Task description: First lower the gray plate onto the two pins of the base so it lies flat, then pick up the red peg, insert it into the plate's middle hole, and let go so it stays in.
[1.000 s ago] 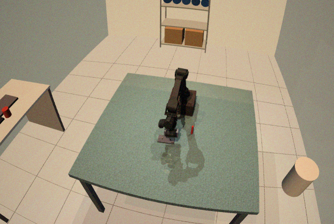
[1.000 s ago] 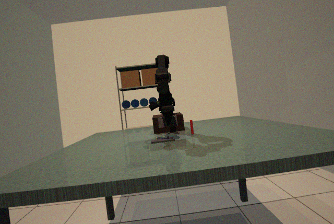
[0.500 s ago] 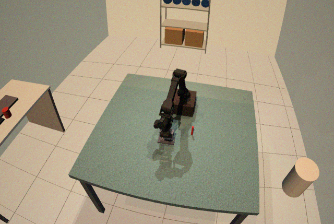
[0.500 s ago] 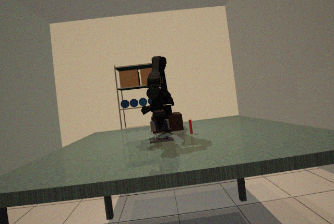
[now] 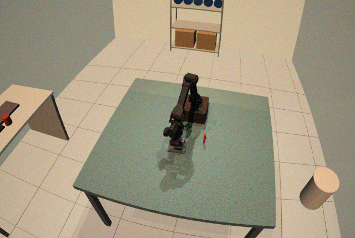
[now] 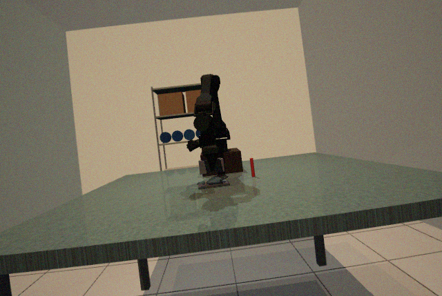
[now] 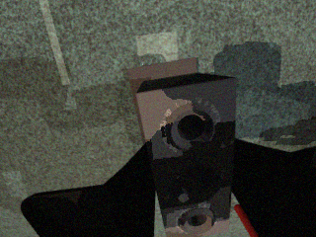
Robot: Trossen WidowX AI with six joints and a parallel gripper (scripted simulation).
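My gripper (image 5: 176, 142) (image 6: 211, 168) (image 7: 179, 141) is shut on the gray plate (image 6: 202, 167) (image 7: 223, 104), gripping it across its sides. The wrist view shows two of the plate's holes; its middle is in dark shadow. The flat brownish base (image 5: 171, 151) (image 6: 204, 186) (image 7: 165, 68) lies on the table under the plate, with a gap between them in the exterior view. In the wrist view, the base shows past the plate's far and left edges; its pins are hidden or unclear. The red peg (image 5: 204, 138) (image 6: 252, 168) (image 7: 245, 220) stands upright to the right.
The green table (image 5: 229, 172) (image 6: 303, 196) carries everything. The arm's brown mounting block (image 5: 202, 109) (image 6: 233, 161) stands behind the base. A side desk (image 5: 31, 97), a cylinder (image 5: 318, 189) and a shelf rack (image 5: 196, 25) stand away from the table.
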